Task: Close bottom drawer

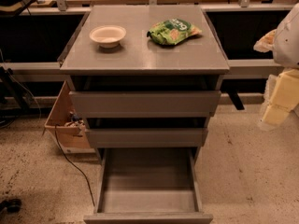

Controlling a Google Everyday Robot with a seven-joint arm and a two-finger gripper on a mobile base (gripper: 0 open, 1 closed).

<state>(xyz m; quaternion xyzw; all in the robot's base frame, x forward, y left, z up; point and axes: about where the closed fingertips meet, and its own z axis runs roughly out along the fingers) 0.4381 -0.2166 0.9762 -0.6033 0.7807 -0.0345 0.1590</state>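
Observation:
The bottom drawer (pixel 148 185) of the grey cabinet (pixel 145 59) is pulled far out toward me. Its shallow grey box interior is empty, and its narrow front panel (pixel 148 217) lies at the lower edge of the view. The middle drawer front (pixel 145 137) and the top drawer front (pixel 145 104) sit slightly out from the cabinet body. My gripper (pixel 279 99), white and pale yellow, hangs at the right edge of the view. It is higher than the cabinet top, well to the right of the cabinet and apart from it.
A white bowl (pixel 108 35) and a green snack bag (pixel 173 31) sit on the cabinet top. A wooden box (pixel 65 122) leans against the cabinet's left side, with a black cable (pixel 70 164) on the speckled floor. Dark shelving runs behind.

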